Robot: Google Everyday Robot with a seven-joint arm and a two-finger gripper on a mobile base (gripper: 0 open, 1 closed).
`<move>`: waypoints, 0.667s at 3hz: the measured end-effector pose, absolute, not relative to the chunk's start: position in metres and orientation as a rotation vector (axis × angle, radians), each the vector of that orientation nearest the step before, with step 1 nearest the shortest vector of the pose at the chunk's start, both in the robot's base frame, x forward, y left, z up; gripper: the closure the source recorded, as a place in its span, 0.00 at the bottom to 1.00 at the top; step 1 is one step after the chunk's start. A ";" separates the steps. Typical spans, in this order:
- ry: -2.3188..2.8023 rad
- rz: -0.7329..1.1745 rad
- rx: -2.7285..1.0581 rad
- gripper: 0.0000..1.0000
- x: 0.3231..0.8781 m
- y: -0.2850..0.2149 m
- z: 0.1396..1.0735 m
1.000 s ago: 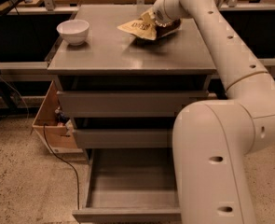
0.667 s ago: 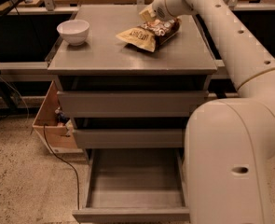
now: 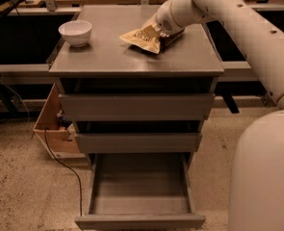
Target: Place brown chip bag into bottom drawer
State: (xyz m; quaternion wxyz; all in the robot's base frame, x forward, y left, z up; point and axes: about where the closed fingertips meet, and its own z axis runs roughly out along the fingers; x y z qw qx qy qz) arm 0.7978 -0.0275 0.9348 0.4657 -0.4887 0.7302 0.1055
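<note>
The brown chip bag (image 3: 144, 37) lies on the grey cabinet top, right of centre, with its cream-yellow end toward the front left. My gripper (image 3: 160, 29) is above the bag's rear edge, near its middle, and mostly hidden behind the white wrist. The bottom drawer (image 3: 139, 221) is pulled out at the foot of the cabinet, and its grey tray is open to view with nothing in it.
A white bowl (image 3: 75, 32) stands at the cabinet top's left rear. The two wider drawers (image 3: 136, 107) above are shut. My white arm and body (image 3: 264, 177) fill the right side. A cardboard box (image 3: 52, 129) and a cable (image 3: 69, 172) sit on the floor at the left.
The wrist has moved level to above the bag's rear edge. The bag has shifted slightly toward the front left. My body has moved to the right in the view.
</note>
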 end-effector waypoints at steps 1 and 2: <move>1.791 0.256 -1.250 0.53 0.783 -0.023 0.924; 1.792 0.246 -1.261 0.30 0.784 -0.025 0.916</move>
